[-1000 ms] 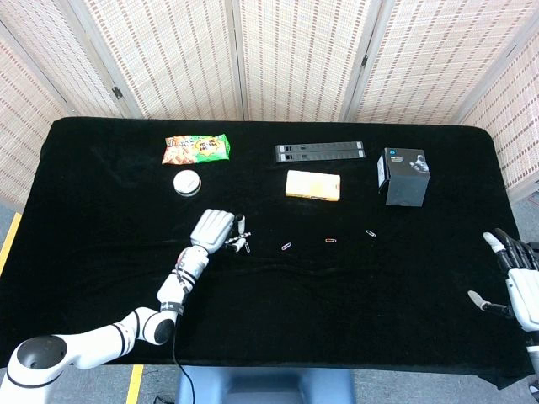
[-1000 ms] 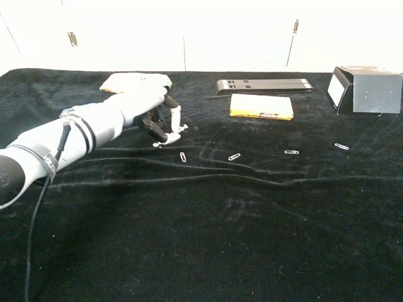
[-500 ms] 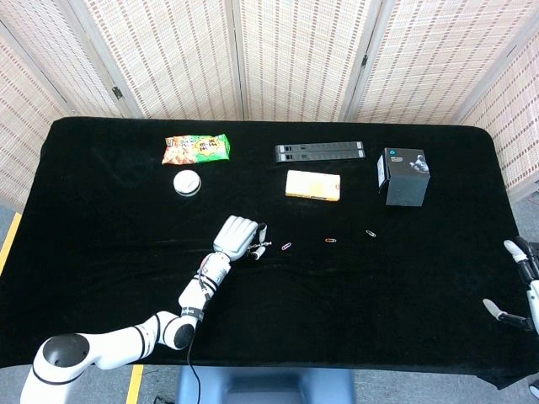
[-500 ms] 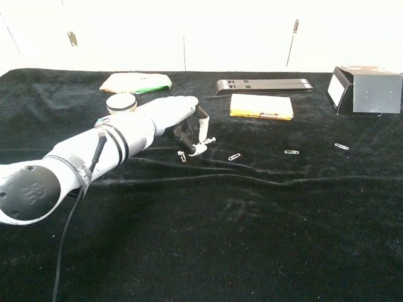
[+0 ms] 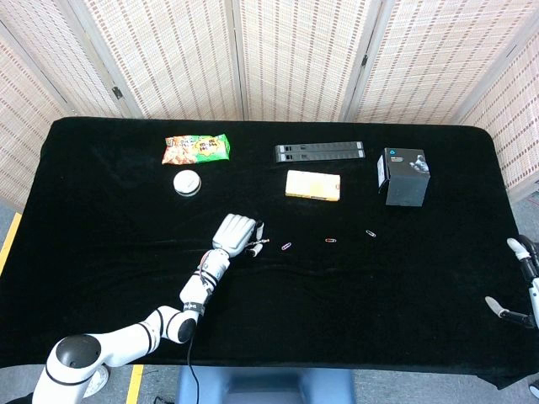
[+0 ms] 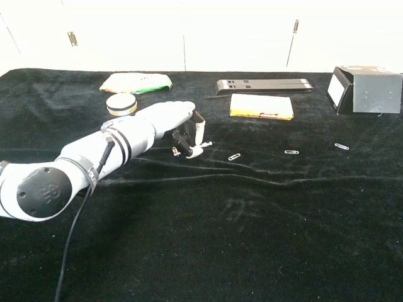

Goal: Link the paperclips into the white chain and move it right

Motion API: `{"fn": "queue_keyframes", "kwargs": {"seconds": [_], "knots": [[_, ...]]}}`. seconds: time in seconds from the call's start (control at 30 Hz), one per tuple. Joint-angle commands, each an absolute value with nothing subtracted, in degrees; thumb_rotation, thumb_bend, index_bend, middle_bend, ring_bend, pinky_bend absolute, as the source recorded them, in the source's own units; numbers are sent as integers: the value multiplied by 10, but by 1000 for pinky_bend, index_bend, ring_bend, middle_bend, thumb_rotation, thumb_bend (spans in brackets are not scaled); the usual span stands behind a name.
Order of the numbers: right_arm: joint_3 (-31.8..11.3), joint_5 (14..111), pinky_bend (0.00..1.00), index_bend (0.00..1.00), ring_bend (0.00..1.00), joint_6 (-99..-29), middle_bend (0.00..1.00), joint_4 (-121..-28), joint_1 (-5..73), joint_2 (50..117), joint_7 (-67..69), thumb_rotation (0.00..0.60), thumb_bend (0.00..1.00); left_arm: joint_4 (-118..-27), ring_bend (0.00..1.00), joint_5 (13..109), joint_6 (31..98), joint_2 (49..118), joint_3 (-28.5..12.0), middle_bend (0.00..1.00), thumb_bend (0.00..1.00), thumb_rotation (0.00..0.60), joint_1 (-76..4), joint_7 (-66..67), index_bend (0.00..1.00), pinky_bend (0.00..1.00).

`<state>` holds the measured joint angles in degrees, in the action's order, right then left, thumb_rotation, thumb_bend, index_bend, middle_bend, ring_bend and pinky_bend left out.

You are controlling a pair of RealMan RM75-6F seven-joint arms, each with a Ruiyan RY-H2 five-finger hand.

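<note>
My left hand [image 5: 237, 234] [image 6: 179, 124] lies low on the black cloth with its fingers [image 6: 196, 134] curled down, pinching a short whitish chain [image 6: 203, 145] whose end pokes out to the right. A small clip [image 6: 176, 150] hangs from the hand. Three loose paperclips lie in a row to its right: one close by [image 5: 286, 246] [image 6: 234, 156], one in the middle [image 5: 330, 240] [image 6: 291, 151], one furthest right [image 5: 370, 232] [image 6: 341, 146]. My right hand [image 5: 524, 282] shows only at the head view's right edge, fingers apart, holding nothing.
Along the back stand a snack bag [image 5: 195, 148], a round tin [image 5: 187, 183], a long black bar [image 5: 318, 151], a yellow box [image 5: 312, 185] and a black box [image 5: 402, 175]. The table's front edge [image 5: 337, 370] runs below.
My left hand carried the whitish chain rightward toward the first loose clip, then drew back slightly left. My right hand slid right, mostly out of the head view.
</note>
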<state>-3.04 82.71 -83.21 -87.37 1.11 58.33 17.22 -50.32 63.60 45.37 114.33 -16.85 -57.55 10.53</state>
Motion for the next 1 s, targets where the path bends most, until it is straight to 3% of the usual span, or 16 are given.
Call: {"fn": "queue_keyframes", "kwargs": {"seconds": [0.03,0.53,1.0], "knots": [[-31,827,0,0,0,-835,0,-874,9,583,173,592,226,-496,1000,640,449,1149,-164,1000,580,600,-574,99,801,1000],[-30,838,0,0,0,-844,0,-874,4,582,175,590,226,-502,1000,662,473,1150,-160,1000,580,600,-565,91,801,1000],[-22,864,0,0,0,-864,0,-880,-3,582,169,591,227,-715,1000,673,575,1075,-141,1000,580,600,-518,218,801,1000]]}}
